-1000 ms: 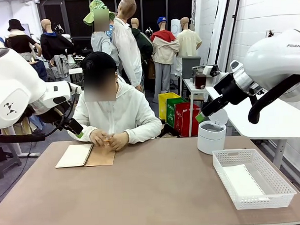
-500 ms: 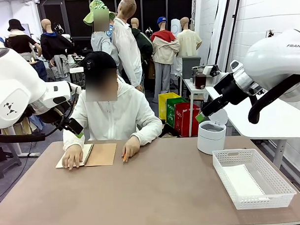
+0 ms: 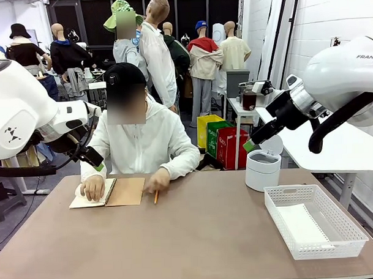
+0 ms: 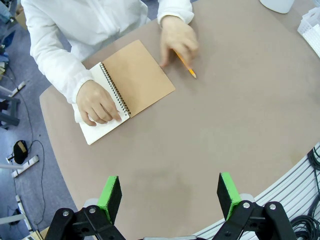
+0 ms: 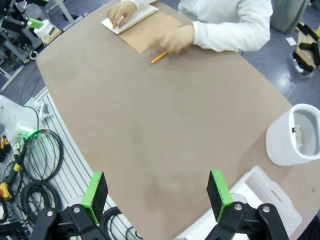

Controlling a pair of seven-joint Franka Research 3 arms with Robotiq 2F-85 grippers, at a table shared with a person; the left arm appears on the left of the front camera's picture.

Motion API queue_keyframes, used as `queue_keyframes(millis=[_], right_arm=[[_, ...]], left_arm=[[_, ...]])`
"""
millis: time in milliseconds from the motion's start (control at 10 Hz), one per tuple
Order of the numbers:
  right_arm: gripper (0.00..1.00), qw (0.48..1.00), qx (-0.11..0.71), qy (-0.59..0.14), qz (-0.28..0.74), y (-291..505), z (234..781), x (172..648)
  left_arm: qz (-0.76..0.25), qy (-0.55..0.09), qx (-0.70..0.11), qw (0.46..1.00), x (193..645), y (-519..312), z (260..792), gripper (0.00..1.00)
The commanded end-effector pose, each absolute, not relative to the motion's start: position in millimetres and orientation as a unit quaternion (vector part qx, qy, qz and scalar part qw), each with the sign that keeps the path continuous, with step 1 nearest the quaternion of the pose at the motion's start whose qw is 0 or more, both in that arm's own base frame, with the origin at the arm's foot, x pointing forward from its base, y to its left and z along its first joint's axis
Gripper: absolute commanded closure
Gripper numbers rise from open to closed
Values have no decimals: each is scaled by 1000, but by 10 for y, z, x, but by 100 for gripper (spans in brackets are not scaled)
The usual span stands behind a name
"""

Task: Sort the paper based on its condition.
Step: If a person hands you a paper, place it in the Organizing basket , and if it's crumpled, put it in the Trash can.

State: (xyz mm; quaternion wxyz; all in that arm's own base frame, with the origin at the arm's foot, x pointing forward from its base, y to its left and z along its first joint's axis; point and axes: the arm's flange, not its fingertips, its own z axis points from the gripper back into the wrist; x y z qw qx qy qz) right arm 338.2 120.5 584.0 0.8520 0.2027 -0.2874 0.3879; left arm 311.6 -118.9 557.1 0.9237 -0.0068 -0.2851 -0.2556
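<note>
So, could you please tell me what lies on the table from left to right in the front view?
Notebook → pencil → white bin → white basket, which holds a sheet of paper.

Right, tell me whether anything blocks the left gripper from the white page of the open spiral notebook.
Yes: the person's hand lies flat on the white page, covering much of it. The other hand touches an orange pencil beside the brown card cover. Otherwise only bare brown table lies below the open left gripper.
</note>
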Motion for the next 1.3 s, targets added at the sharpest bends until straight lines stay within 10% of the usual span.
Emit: queue_keyframes(millis=[0,1200], right_arm=[[0,855,200,-292,380,1236,5844,3378],[0,855,200,-292,380,1236,5844,3378]], left_arm=[[-254,-287,-11,923,3120,-1180,5572,0],[-254,-287,-11,923,3120,-1180,5572,0]])
